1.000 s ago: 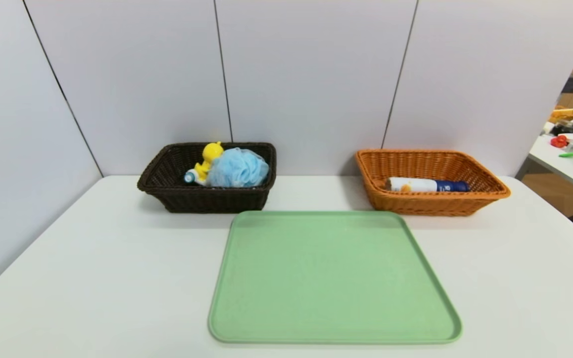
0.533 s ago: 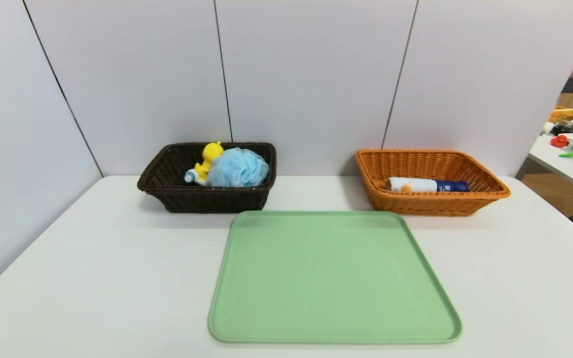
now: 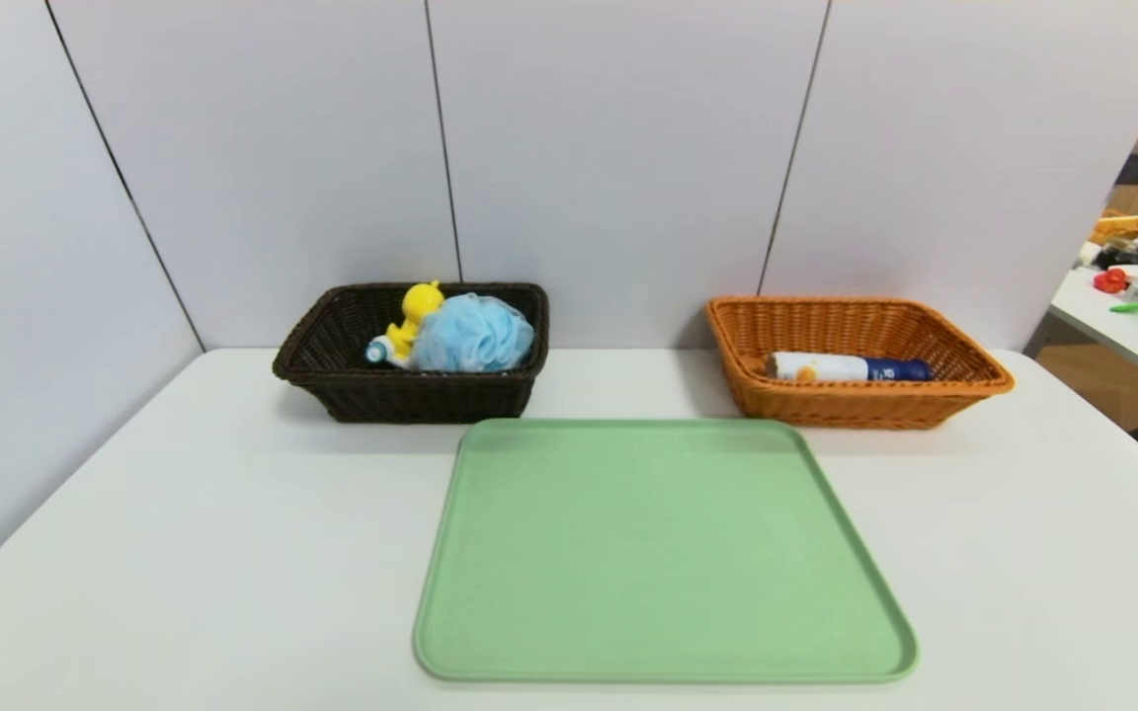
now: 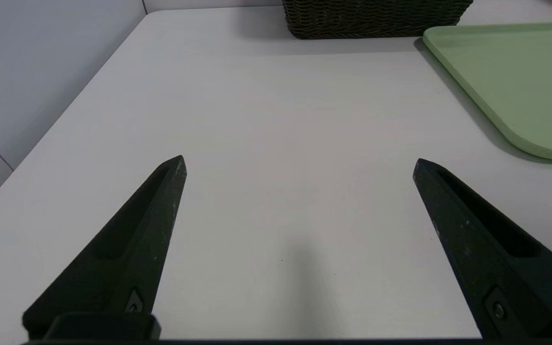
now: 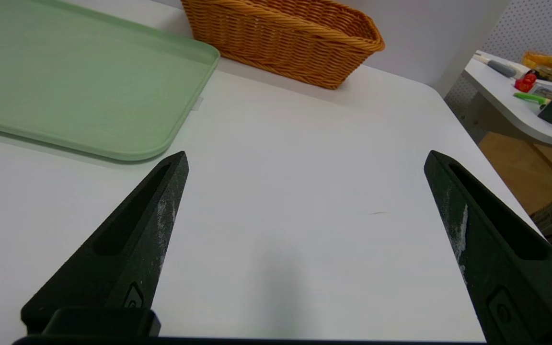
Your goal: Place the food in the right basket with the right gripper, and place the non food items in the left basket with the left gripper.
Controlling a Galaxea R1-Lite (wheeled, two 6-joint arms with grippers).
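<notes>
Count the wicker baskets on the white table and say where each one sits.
2. The dark brown basket sits at the table's back left, holding a yellow duck toy and a blue bath pouf. The orange basket sits back right, holding a blue-capped container.

Neither arm appears in the head view. Left gripper (image 4: 299, 163): seen in its own wrist view only, jaws spread wide, nothing between them; both dark tapered fingers (image 4: 132, 249) intact, hanging above the white table (image 4: 276, 120) without touching it. Right gripper (image 5: 304, 160): seen in its own wrist view only, jaws likewise spread wide and empty, fingers (image 5: 132, 244) scuffed with pale marks, clear of the surface.
</notes>
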